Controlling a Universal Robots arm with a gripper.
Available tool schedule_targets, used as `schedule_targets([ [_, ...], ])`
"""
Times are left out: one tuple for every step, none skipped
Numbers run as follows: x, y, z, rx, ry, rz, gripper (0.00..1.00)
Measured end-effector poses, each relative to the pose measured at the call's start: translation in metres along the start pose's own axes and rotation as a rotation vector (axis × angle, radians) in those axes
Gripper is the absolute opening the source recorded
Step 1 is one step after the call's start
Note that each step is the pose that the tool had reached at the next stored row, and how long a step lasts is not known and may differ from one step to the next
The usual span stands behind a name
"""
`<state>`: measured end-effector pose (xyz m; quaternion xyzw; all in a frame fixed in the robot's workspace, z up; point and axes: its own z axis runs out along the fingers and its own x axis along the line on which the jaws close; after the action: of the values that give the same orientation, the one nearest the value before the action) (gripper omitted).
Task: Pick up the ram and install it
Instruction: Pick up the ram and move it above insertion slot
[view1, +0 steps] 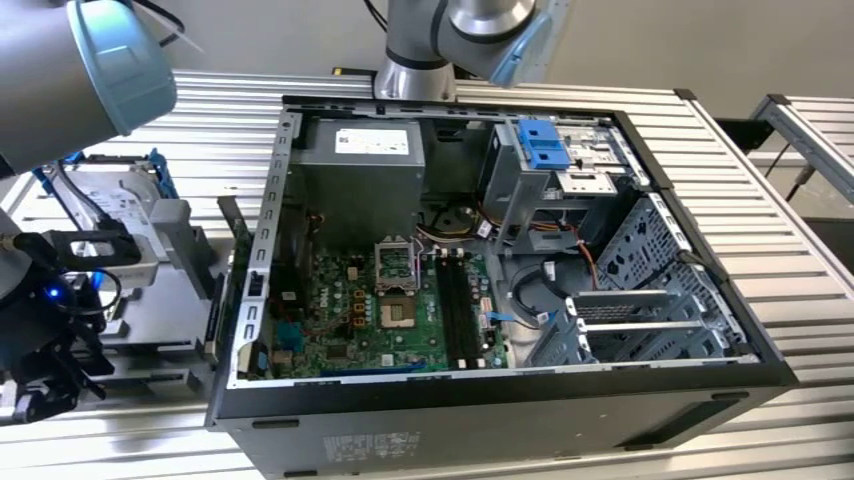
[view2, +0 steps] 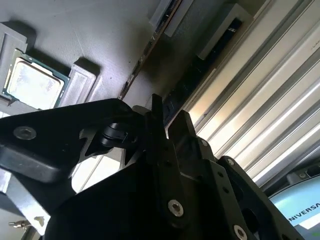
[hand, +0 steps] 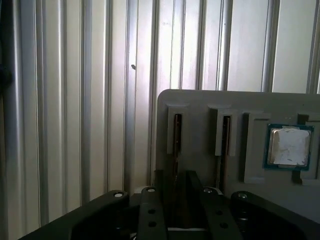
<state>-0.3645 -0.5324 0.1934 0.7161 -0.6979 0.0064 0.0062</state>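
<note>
First wrist view: gripper (hand: 172, 202) at ram (hand: 176, 132) standing in grey holder (hand: 200, 102).

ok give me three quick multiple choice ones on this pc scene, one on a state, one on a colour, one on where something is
1. The case is: A open on its upward side; B shut by a panel; C covered by a cloth.
2. The drive bracket in it is: A red; B blue; C yellow.
3. The gripper is nearest to: A the inside of the case; B the drive bracket; C the grey holder.

Answers: 1 A, the motherboard lies in plain sight. 2 B, the bracket is plainly blue. 3 C, in the first wrist view the gripper is right at the grey holder, which has the processor chip seated in it.
</note>
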Motion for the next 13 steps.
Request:
schedule_targets([
  [-0.0001,0.0001,0.0,0.0001,-0.0036,0.0,1.0],
  [-0.0001,0.0001,0.0,0.0001,-0.0038,0.0,1.0],
  [-0.0001,0.0001,0.0001,0.0002,-0.0042,0.0,1.0],
  [-0.0001,0.0,0.0001,0.0002,-0.0044,0.0,1.0],
  [0.0,0.0,0.0,0.0001,-0.0044,0.0,1.0],
  [-0.0001,0.0,0.0,0.0002,-0.0048,0.0,1.0],
  [0.0,0.0,0.0,0.0001,-0.0048,0.0,1.0],
  [-0.0001,0.0,0.0,0.0001,-0.0049,0.0,1.0],
  [-0.0002,-0.0001,0.0001,0.0003,-0.005,0.0,1.0],
  [-0.0007,0.0,0.0001,0.0002,-0.005,0.0,1.0],
  [-0.0013,0.0,0.0,0.0001,-0.0049,0.0,1.0],
  [-0.002,0.0002,0.0,0.0002,-0.005,0.0,1.0],
  [-0.0027,0.0004,0.0,0.0002,-0.005,0.0,1.0],
])
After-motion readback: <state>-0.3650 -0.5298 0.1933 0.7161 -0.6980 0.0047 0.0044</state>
